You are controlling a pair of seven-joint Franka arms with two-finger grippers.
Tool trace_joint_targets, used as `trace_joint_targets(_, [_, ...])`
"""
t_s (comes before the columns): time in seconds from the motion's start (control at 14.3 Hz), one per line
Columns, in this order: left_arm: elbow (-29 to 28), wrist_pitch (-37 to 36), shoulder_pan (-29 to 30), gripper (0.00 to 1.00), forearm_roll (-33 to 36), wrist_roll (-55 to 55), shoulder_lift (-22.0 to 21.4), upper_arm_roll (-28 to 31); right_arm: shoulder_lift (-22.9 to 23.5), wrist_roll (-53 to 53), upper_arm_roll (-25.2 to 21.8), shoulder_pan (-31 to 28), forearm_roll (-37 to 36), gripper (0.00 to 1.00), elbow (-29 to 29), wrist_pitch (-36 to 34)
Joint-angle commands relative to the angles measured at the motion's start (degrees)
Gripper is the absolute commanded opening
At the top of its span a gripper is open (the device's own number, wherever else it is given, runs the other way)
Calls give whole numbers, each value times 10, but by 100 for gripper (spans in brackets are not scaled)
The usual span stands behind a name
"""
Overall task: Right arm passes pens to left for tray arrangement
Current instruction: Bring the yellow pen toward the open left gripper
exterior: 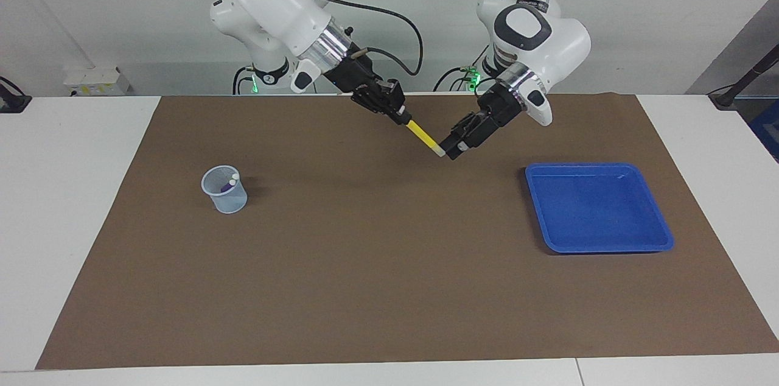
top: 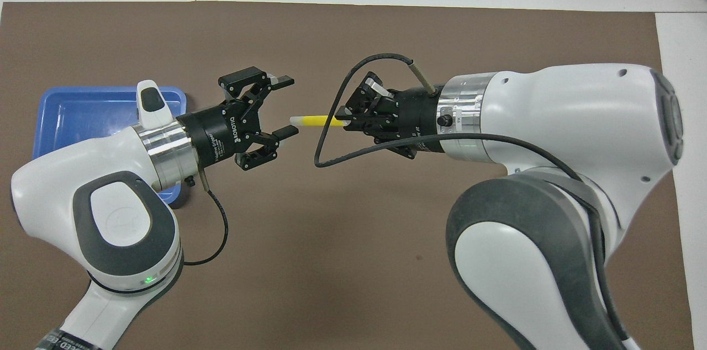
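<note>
Mid-handover, seen from across the table: my right gripper (exterior: 398,116) is up in the air over the brown mat (exterior: 389,288), close to the mat's edge at my end and about midway along it, clamped on the upper end of the yellow pen (exterior: 424,136), which slants down toward my left gripper (exterior: 451,148). The pen's pale tip sits right at my left fingertips; from this side I cannot tell whether it touches them. The blue tray (exterior: 663,234) lies bare on the mat toward the left arm's end, and a small mesh cup (exterior: 225,191) stands toward the right arm's end with at least one more pen (exterior: 229,183) poking out. From above: my left gripper (top: 283,108) is spread wide with nothing held, one finger (top: 286,81) out past the pen and the other finger (top: 288,131) just beside its tip, so the pale end lies at the mouth of the gap. My right gripper (top: 347,120) is closed on the yellow pen (top: 316,120) with most of the barrel sticking out free. The tray (top: 55,101) shows partly under my left arm. I judge the pen light, stiff and smooth, likely to swivel if pinched at its very tip, so my left hand should take the yellow barrel nearer mid-length before my right lets go.
</note>
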Motion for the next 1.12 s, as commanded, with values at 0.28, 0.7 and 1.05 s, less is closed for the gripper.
trace_joint_targets(0.28, [-2, 75, -50, 85, -95, -13, -4, 5, -14, 6, 0, 0, 15, 0, -17, 11])
trace_joint_targets(0.7, [-1, 78, -54, 44, -95, -14, -5, 6, -14, 6, 0, 0, 15, 0, -17, 11])
trace_joint_targets(1.05, [-1, 83, -54, 43, -95, -17, -10, 6, -14, 6, 0, 0, 15, 0, -17, 10])
